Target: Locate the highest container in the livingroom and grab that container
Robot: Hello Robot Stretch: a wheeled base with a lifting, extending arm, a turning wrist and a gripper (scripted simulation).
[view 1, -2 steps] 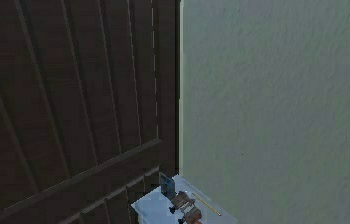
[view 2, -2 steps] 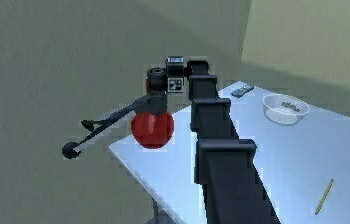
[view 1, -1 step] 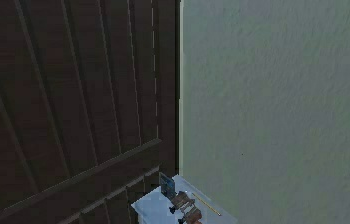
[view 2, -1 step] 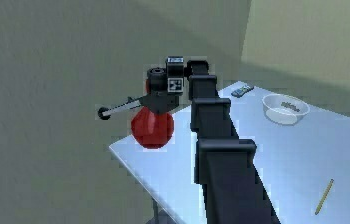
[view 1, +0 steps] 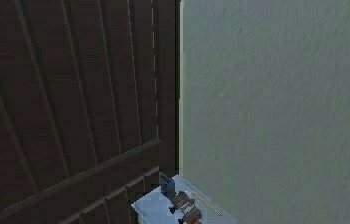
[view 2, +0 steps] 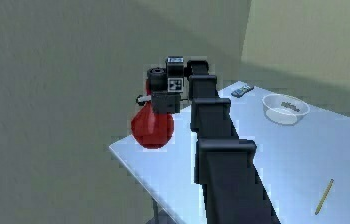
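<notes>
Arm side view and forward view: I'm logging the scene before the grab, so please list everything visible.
Tables: two, pale blue-white, one in arm side view's lower right, one at forward view's bottom.
Red vessel: one, red, round, at the table's left corner.
Bowl: one, white, table's far side.
Flat thing: one, dark grey, left of the bowl.
Pencils: two, yellowish, one on the table in each view.
Door: one, dark brown, forward view's left.
Wall: one, grey-green, forward view's right.
Arm: one, dark, over the table.
Gripper: one, dark, at the red vessel; cannot tell whether it holds anything.
</notes>
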